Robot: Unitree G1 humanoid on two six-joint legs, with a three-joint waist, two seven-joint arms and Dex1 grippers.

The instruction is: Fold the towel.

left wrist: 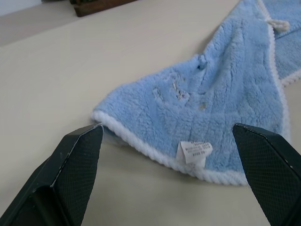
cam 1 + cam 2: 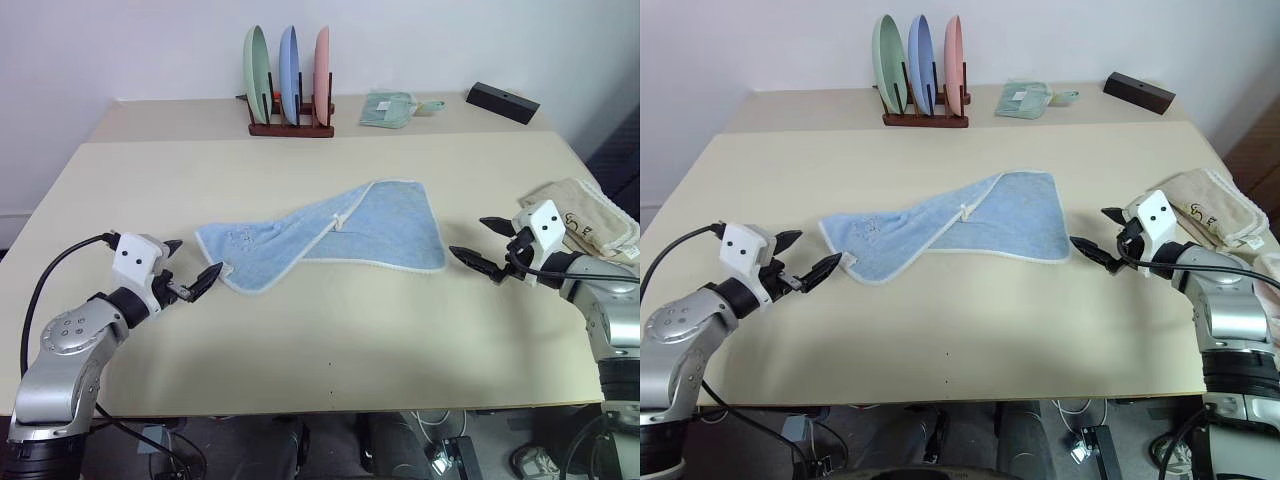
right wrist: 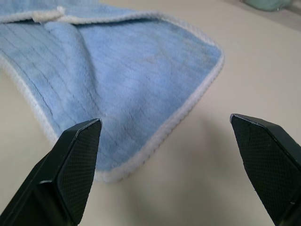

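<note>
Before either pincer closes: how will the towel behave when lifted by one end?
Likely floppy: the towel already lies twisted and partly folded over itself, so it should drape and sag. Probably light, being thin terry. Its fuzzy pile and corded white trim suggest a pinch would hold rather than slip.

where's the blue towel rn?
The blue towel lies loosely spread at the table's centre in the head views, between the open left end effector and open right end effector, in front of the plate rack.

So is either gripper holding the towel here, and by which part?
Nothing is held. The left gripper and right gripper are open, one at each end of the towel, not touching it.
</note>
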